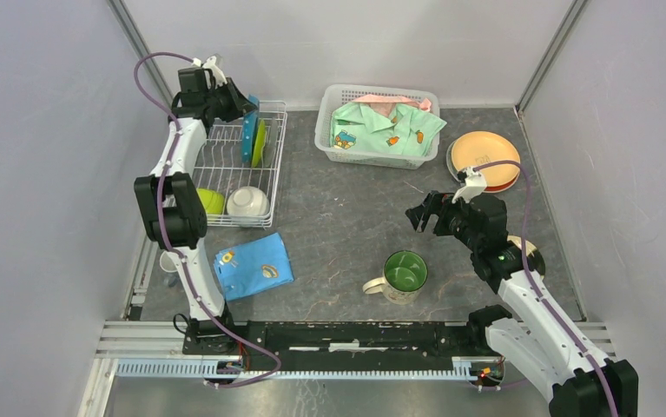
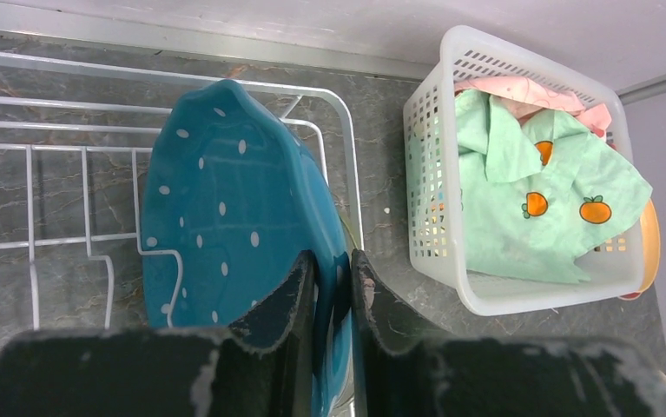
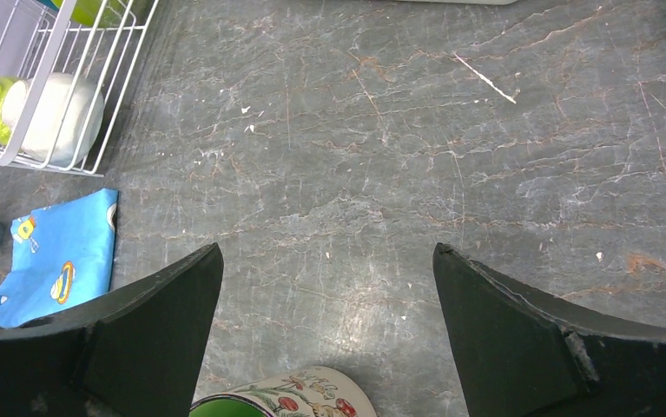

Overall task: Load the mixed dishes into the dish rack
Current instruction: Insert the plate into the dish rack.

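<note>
The white wire dish rack point(image 1: 216, 148) stands at the far left. A blue dotted scalloped plate point(image 1: 249, 130) stands on edge at its far right end, beside a lime-green plate point(image 1: 261, 143). My left gripper point(image 1: 244, 109) is shut on the blue plate's point(image 2: 225, 200) rim, one finger on each face point(image 2: 333, 269). A white bowl point(image 1: 247, 202) and a lime-green cup point(image 1: 210, 201) lie at the rack's near end. My right gripper point(image 1: 423, 215) hangs open and empty over the table, just beyond the green-lined mug point(image 1: 403, 274), whose rim point(image 3: 312, 395) shows below the fingers. Orange and red plates point(image 1: 484, 155) are stacked at the far right.
A white latticed basket point(image 1: 379, 126) with green clothing sits at the back centre, close to the rack's right side point(image 2: 451, 156). A folded blue cloth point(image 1: 253, 265) lies near the rack's front corner. A small cup point(image 1: 169, 261) sits by the left arm.
</note>
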